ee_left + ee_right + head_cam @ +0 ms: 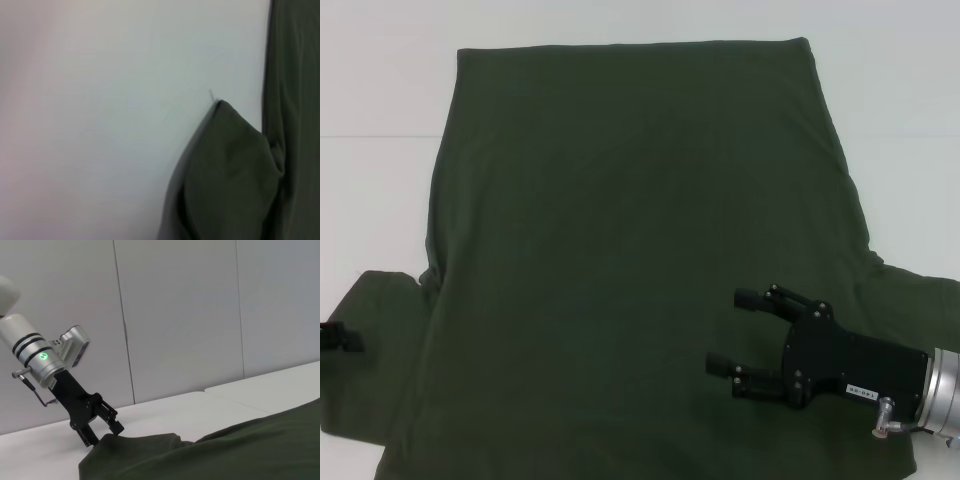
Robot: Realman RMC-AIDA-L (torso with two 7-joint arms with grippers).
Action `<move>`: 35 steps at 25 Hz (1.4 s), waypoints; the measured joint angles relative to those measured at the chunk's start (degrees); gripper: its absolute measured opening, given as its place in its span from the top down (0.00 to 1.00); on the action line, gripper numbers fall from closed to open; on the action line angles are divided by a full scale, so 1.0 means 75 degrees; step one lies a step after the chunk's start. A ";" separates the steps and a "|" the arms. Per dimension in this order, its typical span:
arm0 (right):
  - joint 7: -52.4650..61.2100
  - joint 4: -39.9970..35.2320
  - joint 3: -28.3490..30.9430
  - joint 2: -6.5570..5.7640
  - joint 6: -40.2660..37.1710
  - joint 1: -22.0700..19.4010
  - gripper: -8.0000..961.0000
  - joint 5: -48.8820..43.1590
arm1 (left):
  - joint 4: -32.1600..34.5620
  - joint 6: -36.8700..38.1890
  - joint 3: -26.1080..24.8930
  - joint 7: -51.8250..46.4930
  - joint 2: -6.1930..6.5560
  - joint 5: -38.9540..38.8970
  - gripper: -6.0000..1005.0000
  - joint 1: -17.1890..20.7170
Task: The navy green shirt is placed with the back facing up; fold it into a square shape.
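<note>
a white table (380, 90) fills the scene, its bare top showing along the far edge and down both sides in the head view. in the left wrist view the same plain white surface takes up most of the picture. in the right wrist view the table top shows a seam where two white sections meet. behind it stands a pale grey wall (180, 315) of flat panels, split by thin dark vertical joints.

The navy green shirt (620, 250) is soft matt cloth, smooth with few creases. The surface (380, 90) looks white, smooth and matt. The right end effector (738, 340) is matt black plastic with a brushed metal wrist.
</note>
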 joint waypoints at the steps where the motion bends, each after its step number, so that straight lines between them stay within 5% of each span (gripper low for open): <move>1: 0.0000 0.0000 0.0000 0.0000 0.0000 0.0001 0.02 0.0000 | -0.0026 0.0001 0.0003 0.0013 -0.0004 0.0000 0.10 -0.0023; 12: 0.0000 0.0000 0.0000 0.0000 -0.0073 -0.0015 0.02 0.0060 | -0.0010 -0.0148 0.0031 0.0714 -0.0115 -0.0023 0.10 -0.0016; 23: 0.0084 0.0001 0.0000 0.0000 -0.0158 -0.0043 0.02 0.0083 | 0.0147 -0.0214 0.0488 0.0535 -0.0140 0.0004 0.41 -0.0010; 25: 0.0109 0.0001 0.0000 -0.0001 -0.0189 -0.0049 0.02 0.0083 | 0.0202 -0.0214 0.0510 0.0525 -0.0142 0.0008 0.65 0.0001; 30: 0.0115 0.0001 0.0000 -0.0012 -0.0248 -0.0070 0.02 0.0144 | 0.0218 -0.0225 0.0515 0.0527 -0.0145 0.0013 0.87 -0.0001; 35: 0.0117 0.0001 0.0000 -0.0013 -0.0248 -0.0078 0.02 0.0164 | 0.0218 -0.0226 0.0504 0.0533 -0.0143 0.0013 0.90 -0.0010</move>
